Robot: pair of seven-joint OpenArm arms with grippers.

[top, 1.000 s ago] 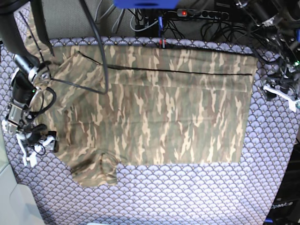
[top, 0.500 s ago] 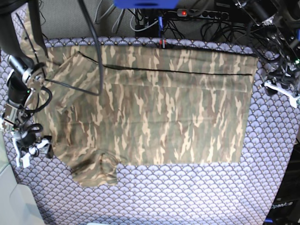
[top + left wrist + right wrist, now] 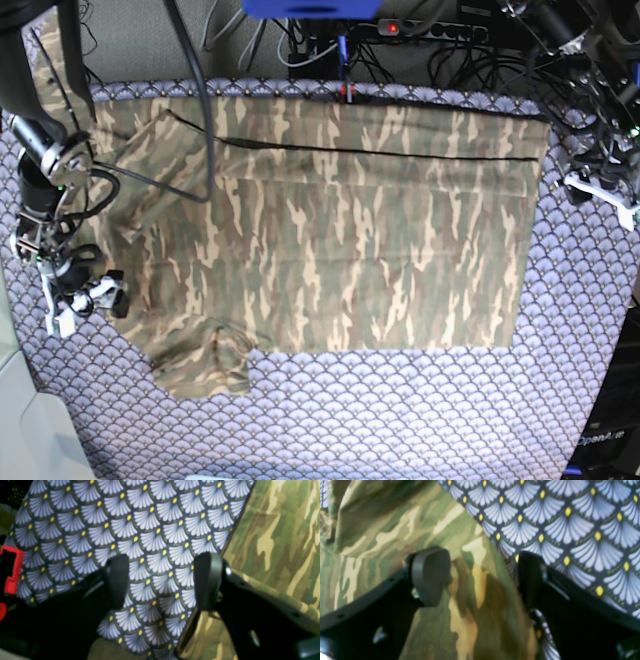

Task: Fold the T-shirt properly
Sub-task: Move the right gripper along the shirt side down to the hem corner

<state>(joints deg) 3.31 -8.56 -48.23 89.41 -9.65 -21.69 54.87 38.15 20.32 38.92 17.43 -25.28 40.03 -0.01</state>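
Note:
The camouflage T-shirt [image 3: 340, 230] lies spread flat on the purple fan-patterned tablecloth [image 3: 400, 420], with one sleeve [image 3: 205, 362] sticking out at the front left. My right gripper [image 3: 85, 300] is open at the shirt's left edge. In the right wrist view [image 3: 480, 577] its jaws straddle the shirt's edge [image 3: 470, 600], low over the cloth. My left gripper [image 3: 592, 188] is open beside the shirt's right edge. In the left wrist view [image 3: 162, 580] it hangs over bare tablecloth [image 3: 140, 530], with the shirt [image 3: 280, 535] just to its right.
A power strip and tangled cables [image 3: 430, 32] run along the back edge. Black cables [image 3: 200, 110] from the right arm hang over the shirt's back left part. A pale surface [image 3: 30, 430] borders the table at the front left.
My right gripper has shifted a little, first toward the left edge, then back toward the shirt's edge. The left gripper has barely moved. The shirt lies as before.

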